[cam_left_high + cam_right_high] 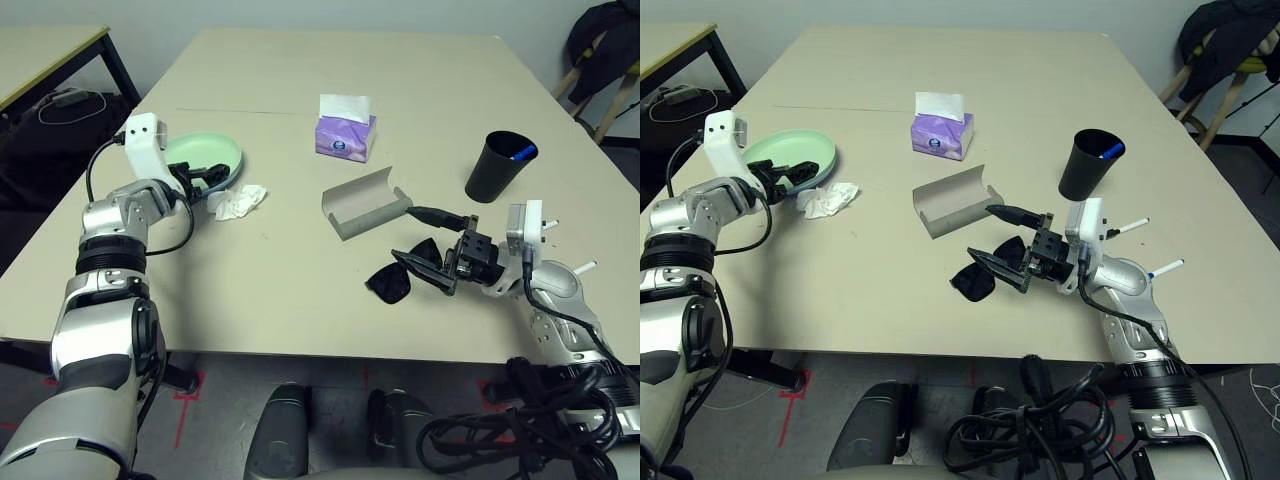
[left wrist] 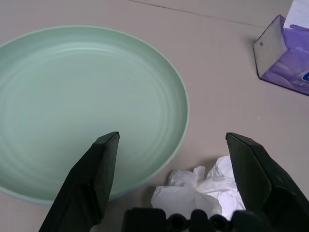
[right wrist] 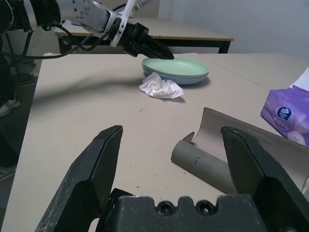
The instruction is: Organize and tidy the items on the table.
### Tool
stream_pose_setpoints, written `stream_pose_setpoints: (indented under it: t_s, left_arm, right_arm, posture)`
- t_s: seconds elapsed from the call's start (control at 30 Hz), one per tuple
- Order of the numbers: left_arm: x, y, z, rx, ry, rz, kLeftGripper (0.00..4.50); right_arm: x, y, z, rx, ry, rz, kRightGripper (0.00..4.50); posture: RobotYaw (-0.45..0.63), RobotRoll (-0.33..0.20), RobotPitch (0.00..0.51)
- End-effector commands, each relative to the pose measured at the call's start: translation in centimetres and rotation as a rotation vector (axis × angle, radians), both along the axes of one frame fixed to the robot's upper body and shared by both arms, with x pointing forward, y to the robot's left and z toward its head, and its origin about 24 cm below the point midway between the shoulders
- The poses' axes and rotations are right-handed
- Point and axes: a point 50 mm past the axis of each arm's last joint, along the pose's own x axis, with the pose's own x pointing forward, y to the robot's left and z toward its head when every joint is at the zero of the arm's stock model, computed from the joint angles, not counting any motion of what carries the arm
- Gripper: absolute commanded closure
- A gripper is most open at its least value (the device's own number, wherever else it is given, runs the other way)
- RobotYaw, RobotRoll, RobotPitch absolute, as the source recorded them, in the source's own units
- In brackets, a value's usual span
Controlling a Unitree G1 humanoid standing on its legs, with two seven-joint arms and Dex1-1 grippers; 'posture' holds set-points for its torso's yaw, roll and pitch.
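Left gripper (image 1: 208, 178): spread wide, empty, over the pale-green round plate's (image 1: 205, 153) rim.
Crumpled white tissue (image 1: 237, 201): on the beige counter (image 1: 300, 290), just at the gripper's 4 o'clock.
Right gripper (image 1: 432, 238): spread, empty, with black sunglasses (image 1: 405, 272) just at 7 o'clock and the grey oblong glasses case (image 1: 362, 201) at 10 o'clock.

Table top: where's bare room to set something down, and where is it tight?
Free: the far half of the table beyond the tissue box, and the near stretch between the crumpled tissue and the sunglasses. Crowded: around the open glasses case, sunglasses and open right gripper; also the green plate by the open left gripper.
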Motion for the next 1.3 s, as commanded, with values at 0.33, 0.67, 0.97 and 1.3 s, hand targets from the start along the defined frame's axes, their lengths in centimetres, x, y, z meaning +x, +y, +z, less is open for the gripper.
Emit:
stream_pose_setpoints:
  t_s: [0.33, 0.67, 0.97, 1.3]
  left_arm:
    - [-2.1, -0.7, -1.6, 0.234, 0.187, -0.258, 0.03]
    - [-2.3, -0.7, -2.7, 0.245, 0.286, -0.272, 0.03]
    - [-1.9, -1.1, -3.2, 0.256, 0.304, -0.265, 0.19]
    - [-1.6, -1.1, -3.5, 0.260, 0.328, -0.268, 3.85]
  right_arm:
    - [-0.4, -0.3, 0.4, -0.004, -0.006, -0.003, 0.00]
    - [0.1, -1.1, -0.4, -0.017, 0.064, -0.103, 0.00]
    - [-0.1, -0.9, -0.3, -0.042, 0.065, -0.097, 0.00]
    - [-0.2, -0.6, 0.2, -0.035, 0.049, -0.093, 0.00]
  posture:
    - [0.15, 0.000, 0.091]
    - [0.15, 0.000, 0.089]
    - [0.15, 0.000, 0.090]
    - [0.14, 0.000, 0.090]
